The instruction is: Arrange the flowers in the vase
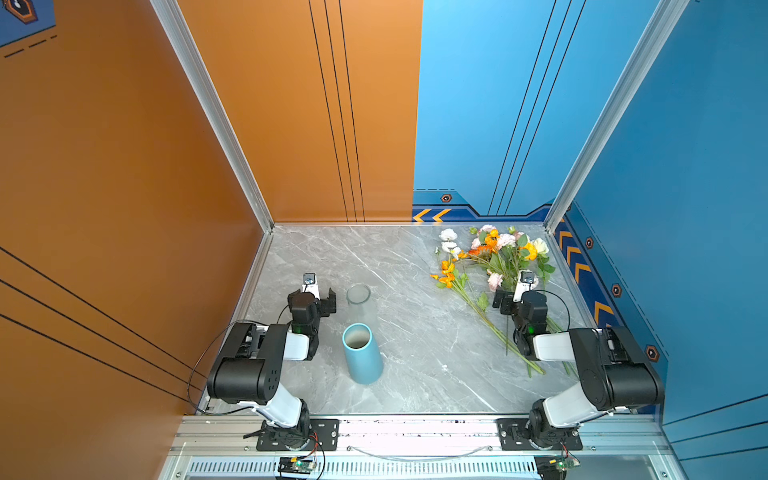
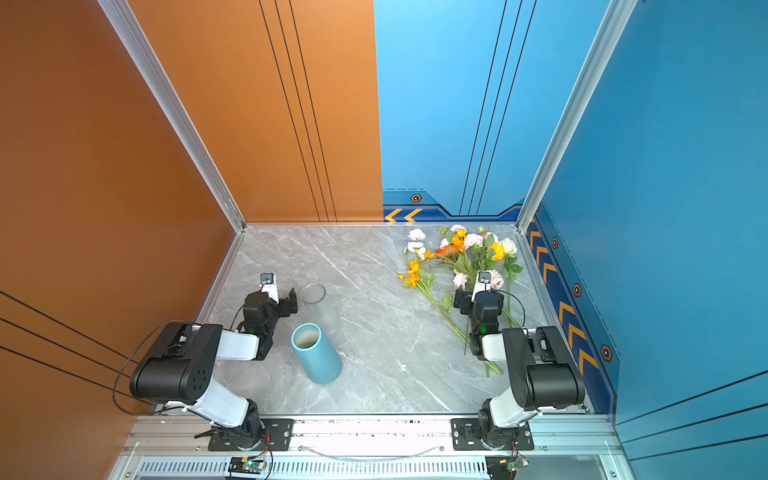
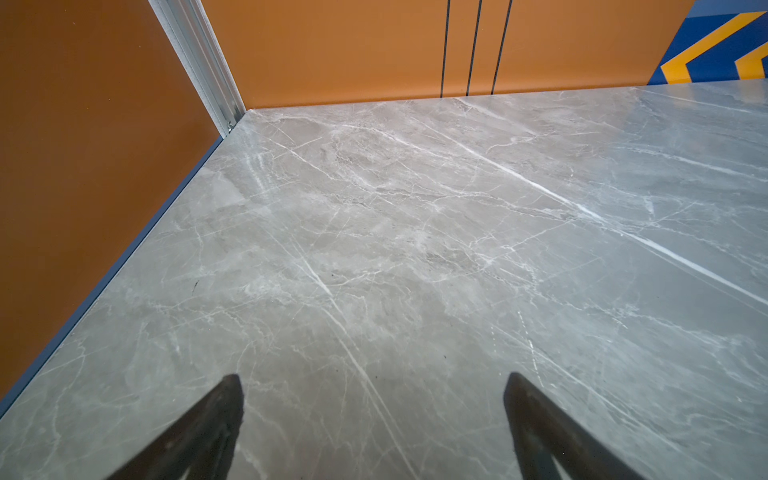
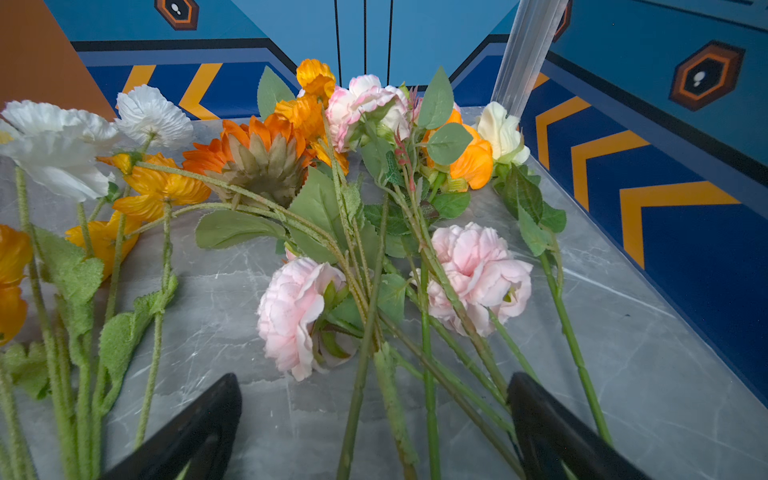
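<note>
One glass cylinder (image 1: 360, 305) stands behind blue vase (image 1: 365, 363).

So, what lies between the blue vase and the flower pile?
Nothing: only bare marble table separates the blue vase from the flowers, in both top views.

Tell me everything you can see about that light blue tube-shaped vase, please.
The blue vase is a plain, straight-sided cylinder in a smooth, matte light blue, perhaps ceramic or plastic. Its round mouth is open, the inside looks pale grey, and nothing shows inside it. It seems to stand upright on the grey marble table, left of centre. A clear glass vase stands just behind it; whether they touch cannot be told. The flowers lie far off to its right.
</note>
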You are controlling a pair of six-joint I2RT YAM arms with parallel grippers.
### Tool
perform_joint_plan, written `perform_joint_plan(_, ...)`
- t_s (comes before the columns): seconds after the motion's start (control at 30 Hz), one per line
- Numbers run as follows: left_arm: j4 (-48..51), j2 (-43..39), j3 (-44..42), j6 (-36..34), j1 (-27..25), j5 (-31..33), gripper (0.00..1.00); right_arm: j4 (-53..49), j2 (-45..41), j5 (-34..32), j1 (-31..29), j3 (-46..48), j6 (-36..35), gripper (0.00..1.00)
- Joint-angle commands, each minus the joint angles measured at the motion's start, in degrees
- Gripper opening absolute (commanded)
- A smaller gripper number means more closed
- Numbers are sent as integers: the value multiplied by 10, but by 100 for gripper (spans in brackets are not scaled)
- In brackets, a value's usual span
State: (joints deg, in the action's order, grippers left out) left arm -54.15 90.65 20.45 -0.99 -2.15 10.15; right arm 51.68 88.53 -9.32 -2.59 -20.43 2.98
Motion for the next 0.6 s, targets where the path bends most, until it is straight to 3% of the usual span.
perform_joint_plan(0.0,5,-9,11,6,5,-12,98,9,1,-12,0,-7,4,100)
perform_joint_plan(0.33,5,-11,9,9,7,-16,98,21,-3,7,-1,2,-3,100)
perform_joint_plan(0.43,6,-33,2,15,6,3,98,19,-45,0,-17,16,-21,100)
perform_joint_plan(0.57,30,-89,-10,18,2,36,98,-109,-132,-5,-32,-8,-26,100)
